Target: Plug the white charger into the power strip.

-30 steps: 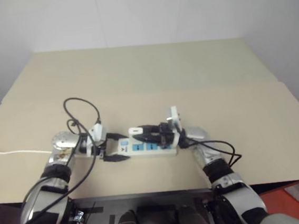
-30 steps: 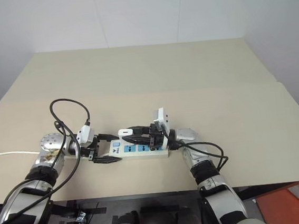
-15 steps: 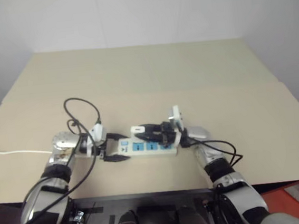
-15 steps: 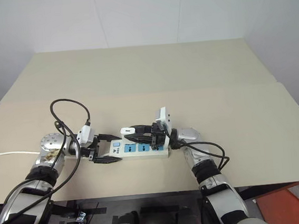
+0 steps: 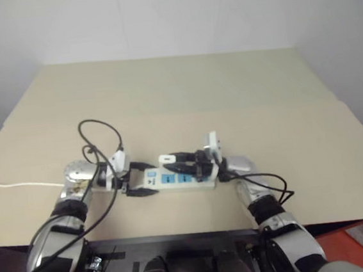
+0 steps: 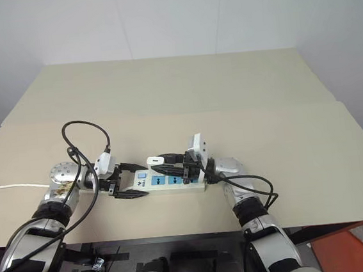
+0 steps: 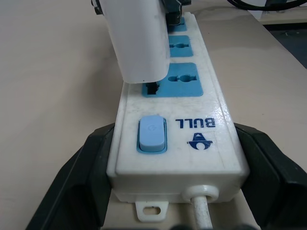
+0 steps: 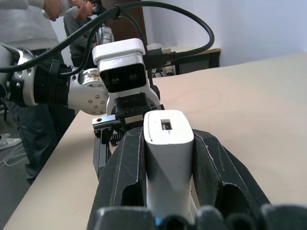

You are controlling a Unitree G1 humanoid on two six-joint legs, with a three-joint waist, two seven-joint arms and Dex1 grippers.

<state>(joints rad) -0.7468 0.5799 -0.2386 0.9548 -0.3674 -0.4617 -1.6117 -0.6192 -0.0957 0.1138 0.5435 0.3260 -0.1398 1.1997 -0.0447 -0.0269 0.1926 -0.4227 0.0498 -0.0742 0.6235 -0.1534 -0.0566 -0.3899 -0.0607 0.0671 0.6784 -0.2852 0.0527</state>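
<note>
The power strip lies flat near the table's front edge, a long white bar with blue socket faces. My left gripper is shut on the power strip's switch end, one black finger on each side. My right gripper is shut on the white charger, whose body sits between the two black fingers. The charger stands over the socket nearest the switch, its lower end at the blue face. I cannot tell whether its prongs are in.
The strip's thin white cord runs off the table's left edge. A black cable loop rises over my left wrist. The beige table stretches far back. People stand beyond the table's left side.
</note>
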